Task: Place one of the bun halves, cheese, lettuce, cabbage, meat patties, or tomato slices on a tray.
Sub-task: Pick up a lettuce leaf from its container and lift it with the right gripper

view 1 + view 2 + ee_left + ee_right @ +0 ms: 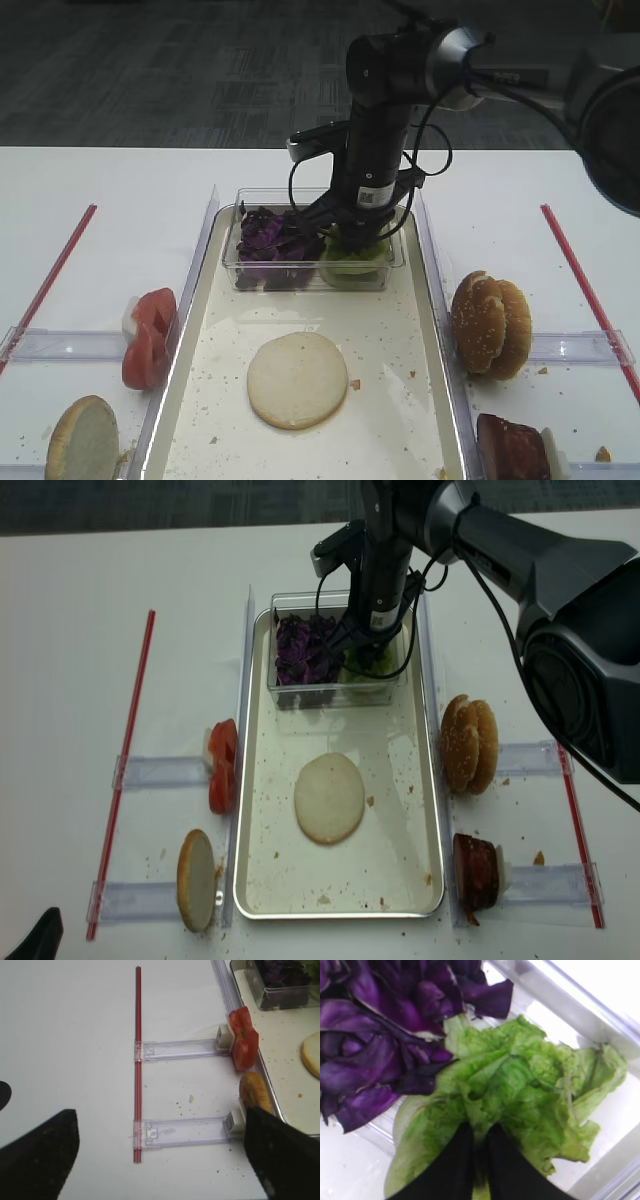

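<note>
Across the white worktop (110,200) lies the long silver-rimmed tray (438,330), one pale bun disc (297,379) on its floor; at its far end a clear tub (232,258) holds purple cabbage (268,238) beside the lettuce (520,1090); the right arm plunges near-vertical into the tub, its right tool (479,1160) pinched on the leaf's folded edge; light, limp, tearable, it probably lifts best from that thicker fold; the left tool (155,1155) hovers spread wide, empty.

I can read no text from here. The right arm (375,150) carries a small white label (372,196) with dark print, but it's too blurred to make out.
</note>
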You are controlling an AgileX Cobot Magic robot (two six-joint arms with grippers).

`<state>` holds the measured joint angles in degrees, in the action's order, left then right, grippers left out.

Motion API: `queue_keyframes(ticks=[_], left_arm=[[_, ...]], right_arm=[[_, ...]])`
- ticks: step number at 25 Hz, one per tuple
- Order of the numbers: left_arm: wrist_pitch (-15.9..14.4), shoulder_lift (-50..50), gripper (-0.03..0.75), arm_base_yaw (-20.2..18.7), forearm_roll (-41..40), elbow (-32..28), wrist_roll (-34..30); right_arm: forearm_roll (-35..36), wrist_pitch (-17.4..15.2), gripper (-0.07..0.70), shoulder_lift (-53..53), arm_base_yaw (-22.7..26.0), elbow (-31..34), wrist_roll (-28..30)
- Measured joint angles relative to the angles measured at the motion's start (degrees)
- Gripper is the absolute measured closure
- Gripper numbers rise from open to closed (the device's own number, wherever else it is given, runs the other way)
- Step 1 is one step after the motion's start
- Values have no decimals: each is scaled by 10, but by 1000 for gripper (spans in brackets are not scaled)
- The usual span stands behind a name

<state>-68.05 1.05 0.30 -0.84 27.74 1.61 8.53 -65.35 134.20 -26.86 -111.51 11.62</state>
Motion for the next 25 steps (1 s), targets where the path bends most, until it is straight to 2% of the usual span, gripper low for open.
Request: queue_keyframes(ticks=[4, 9, 15, 25], left_arm=[[0, 0, 100, 0, 0, 0, 0], [0, 0, 100, 0, 0, 0, 0], [0, 0, 100, 0, 0, 0, 0], [0, 0, 100, 0, -1, 0, 0]], right_arm=[[-1, -1, 573, 0, 0, 0, 0], [-3, -14, 577, 0, 0, -7, -7], [-4, -46, 578, 1, 0, -50, -14], [3, -49, 579, -40, 0, -68, -48]])
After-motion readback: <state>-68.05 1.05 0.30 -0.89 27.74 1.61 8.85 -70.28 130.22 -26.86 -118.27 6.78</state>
